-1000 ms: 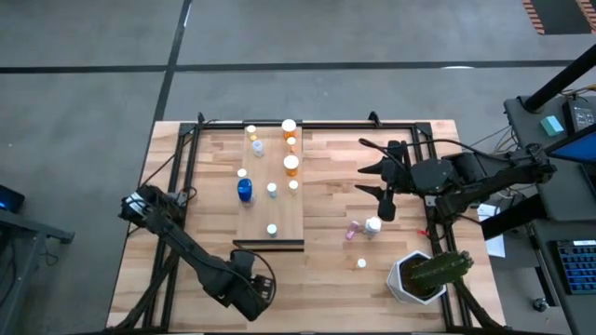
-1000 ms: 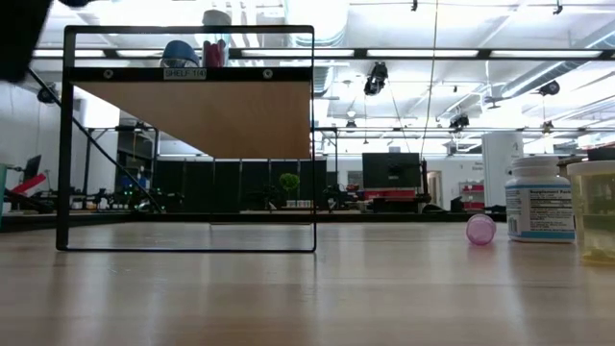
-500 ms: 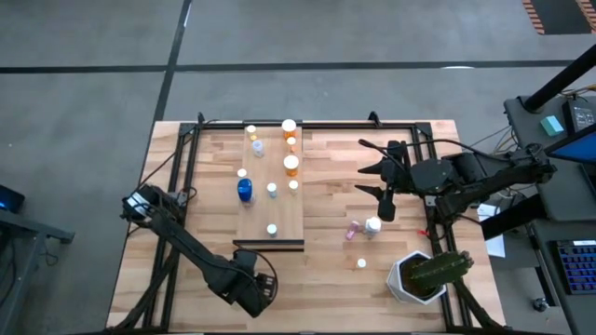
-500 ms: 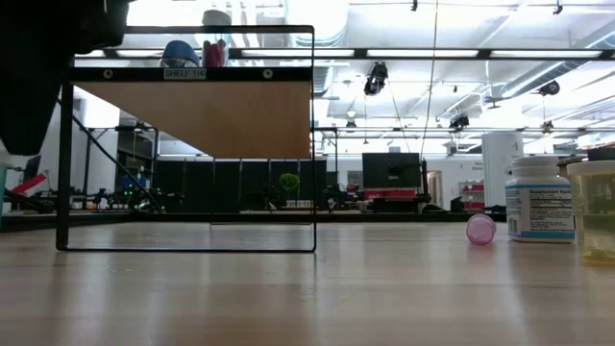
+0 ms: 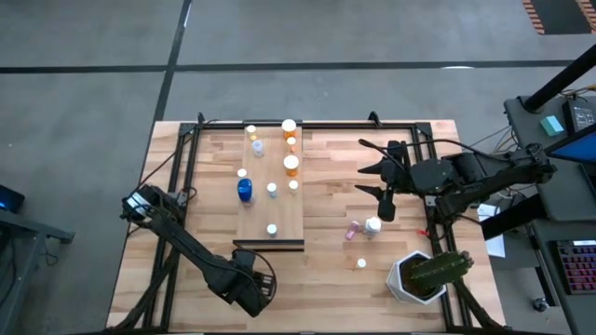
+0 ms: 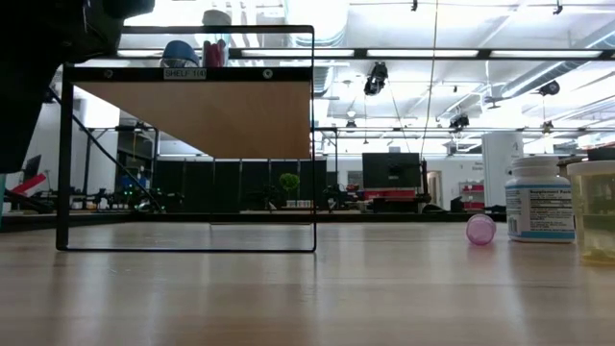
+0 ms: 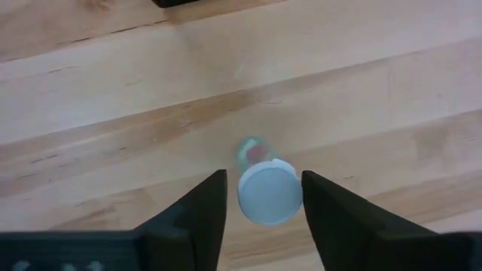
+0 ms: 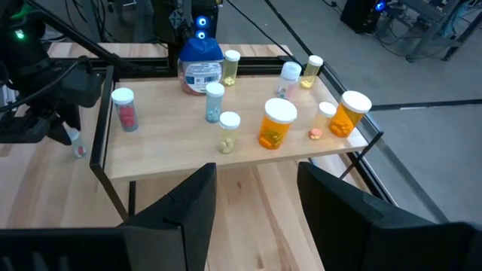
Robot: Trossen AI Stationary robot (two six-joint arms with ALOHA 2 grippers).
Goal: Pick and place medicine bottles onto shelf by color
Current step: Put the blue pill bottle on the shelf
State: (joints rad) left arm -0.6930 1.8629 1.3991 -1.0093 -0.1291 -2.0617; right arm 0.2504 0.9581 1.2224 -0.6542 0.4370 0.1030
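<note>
The left gripper (image 7: 258,197) is closing its fingers (image 7: 197,214) either side of a small white-capped bottle (image 7: 269,192), low in the high view's frame, below the shelf (image 5: 270,209). Judged step: grasping; next, lift, carry it up. The right gripper (image 5: 371,179) waits spread at right.

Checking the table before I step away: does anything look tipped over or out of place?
One pink bottle seems to lie on its side on the tabletop right of the shelf, beside an upright white-capped bottle. The low view shows it as a round pink end, which suggests it has tipped over. Nothing else stands out.
</note>
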